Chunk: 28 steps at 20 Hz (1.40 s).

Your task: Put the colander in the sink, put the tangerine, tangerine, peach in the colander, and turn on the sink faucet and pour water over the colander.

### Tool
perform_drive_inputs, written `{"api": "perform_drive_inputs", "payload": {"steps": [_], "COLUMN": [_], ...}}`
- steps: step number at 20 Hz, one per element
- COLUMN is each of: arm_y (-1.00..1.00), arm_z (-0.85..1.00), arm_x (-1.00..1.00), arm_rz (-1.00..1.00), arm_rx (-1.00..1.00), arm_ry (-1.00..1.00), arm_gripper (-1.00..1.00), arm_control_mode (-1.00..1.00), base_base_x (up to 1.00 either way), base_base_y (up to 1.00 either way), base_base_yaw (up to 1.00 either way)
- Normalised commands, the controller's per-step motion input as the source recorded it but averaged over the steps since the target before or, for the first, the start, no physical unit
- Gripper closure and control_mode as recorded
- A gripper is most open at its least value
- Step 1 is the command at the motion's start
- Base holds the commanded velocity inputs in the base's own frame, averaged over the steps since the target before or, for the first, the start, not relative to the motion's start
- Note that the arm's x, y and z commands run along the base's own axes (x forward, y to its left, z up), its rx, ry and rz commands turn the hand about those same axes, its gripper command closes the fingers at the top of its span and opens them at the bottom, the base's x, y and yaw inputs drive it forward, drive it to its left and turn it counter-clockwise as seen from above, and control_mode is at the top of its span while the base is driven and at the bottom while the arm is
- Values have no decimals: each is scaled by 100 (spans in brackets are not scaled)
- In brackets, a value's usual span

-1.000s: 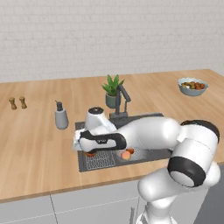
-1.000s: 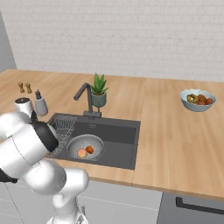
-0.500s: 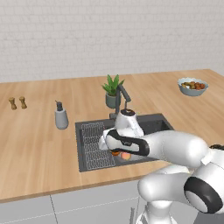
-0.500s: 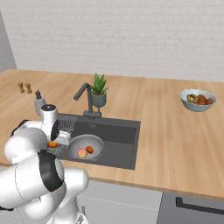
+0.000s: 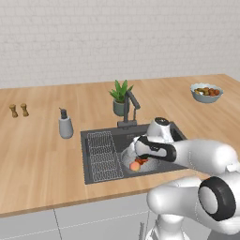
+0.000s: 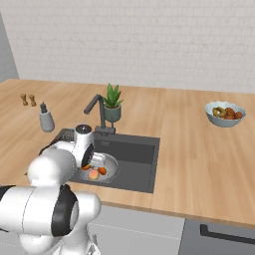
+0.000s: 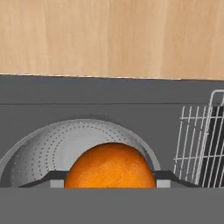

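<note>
In the hand view my gripper [image 7: 110,178] is shut on a bright orange tangerine [image 7: 109,166], just above the silver perforated colander [image 7: 61,144]. The colander [image 6: 112,170] sits in the dark sink [image 6: 137,149], right of the wire rack [image 5: 103,157]. Inside it lie the pale peach [image 6: 93,175] and another tangerine [image 6: 102,171]. From the left base, the peach [image 5: 135,166] shows below my hand. The faucet [image 5: 131,106] stands behind the basin with its spout angled over it, and no water runs.
A grey soap dispenser [image 5: 65,126] stands left of the sink. Behind the faucet is a potted plant [image 5: 121,96]. A pale bowl of mixed fruit [image 5: 206,92] sits far right, and two small shakers [image 5: 18,110] far left on the wooden counter.
My arm has swung right from over the wire rack to above the colander, carrying the tangerine with it. The fruit in the colander has not moved.
</note>
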Motion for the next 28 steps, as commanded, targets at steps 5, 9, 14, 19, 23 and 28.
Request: {"api": "perform_drive_inputs", "payload": {"steps": [5, 9, 14, 19, 23, 28], "arm_y": [-56, -30, -32, -15, 0, 0], "arm_z": [-25, -45, -23, -13, 0, -11], "arm_x": [45, 24, 31, 26, 34, 29], "arm_rz": [3, 5, 2, 0, 0, 0], "arm_rx": [0, 0, 0, 0, 0, 0], "arm_ry": [0, -13, -9, 1, 12, 2], "arm_gripper": [100, 100, 100, 100, 100, 100], "arm_control_mode": [-100, -100, -100, -100, -100, -100], "base_base_x": [0, 0, 0, 0, 0, 0], "base_base_y": [0, 0, 0, 0, 0, 0], "base_base_yaw": [0, 0, 0, 0, 0, 0]}}
